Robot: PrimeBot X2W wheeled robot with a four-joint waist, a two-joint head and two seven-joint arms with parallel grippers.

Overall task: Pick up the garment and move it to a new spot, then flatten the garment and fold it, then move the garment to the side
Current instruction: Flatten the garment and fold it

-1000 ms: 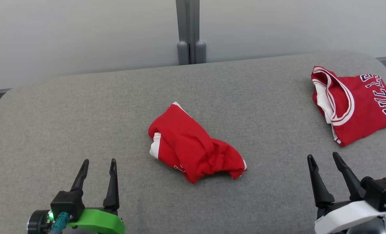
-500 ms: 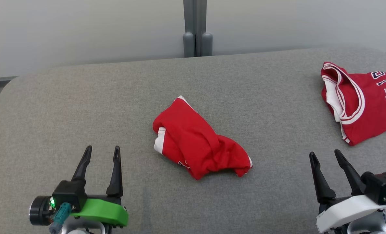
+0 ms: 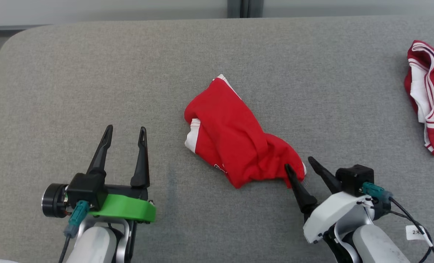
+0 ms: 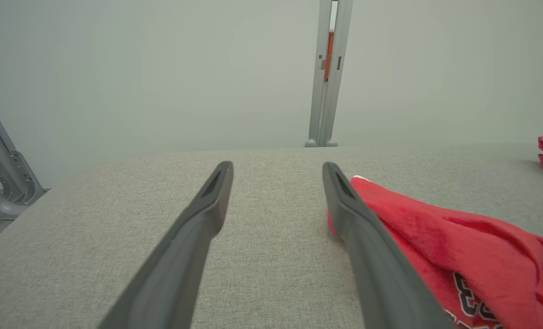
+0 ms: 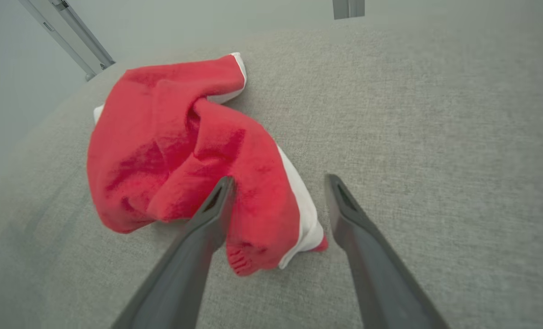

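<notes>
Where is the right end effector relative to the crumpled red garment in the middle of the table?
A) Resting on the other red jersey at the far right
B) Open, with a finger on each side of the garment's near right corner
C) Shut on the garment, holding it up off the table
B: the right end effector has its fingers spread on either side of the white-trimmed corner of the crumpled garment, which lies on the table.

Crumpled red fabric garment with white trim point(image 5: 180, 151) on grey woven tabletop point(image 5: 435, 137), 2 dark spread gripper fingers point(image 5: 207, 224) straddling its near white-edged corner
</notes>
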